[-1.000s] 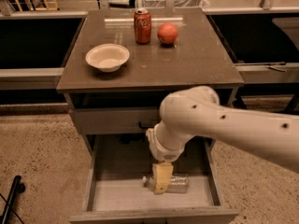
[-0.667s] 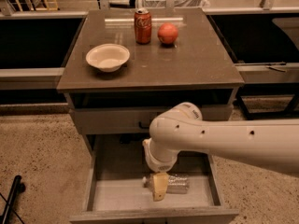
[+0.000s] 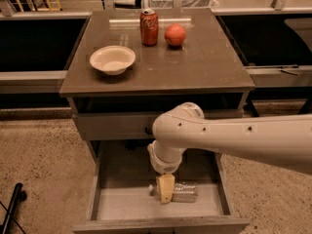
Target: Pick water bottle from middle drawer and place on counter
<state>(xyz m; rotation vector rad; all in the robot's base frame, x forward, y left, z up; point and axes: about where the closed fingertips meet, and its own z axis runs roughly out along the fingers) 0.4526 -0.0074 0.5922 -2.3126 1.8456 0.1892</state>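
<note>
The water bottle [image 3: 184, 192] lies on its side on the pale floor of the open middle drawer [image 3: 122, 204], near the front, with its cap end to the left. My gripper [image 3: 165, 189] points straight down into the drawer and sits right on the bottle's left half, hiding part of it. The white arm reaches in from the right and covers the drawer's back and right side. The counter [image 3: 204, 67] is the grey-brown top of the cabinet, above the drawer.
On the counter stand a red soda can [image 3: 149, 27], an orange-red round fruit [image 3: 175, 34] and a white bowl [image 3: 112, 59]. A shallower closed drawer front [image 3: 112, 126] lies above the open one. A black pole [image 3: 12, 208] leans at the lower left.
The arm's bulky joint has swung left and lower over the drawer. The gripper has come down toward the bottle, shifting slightly left. The bottle has not moved.
</note>
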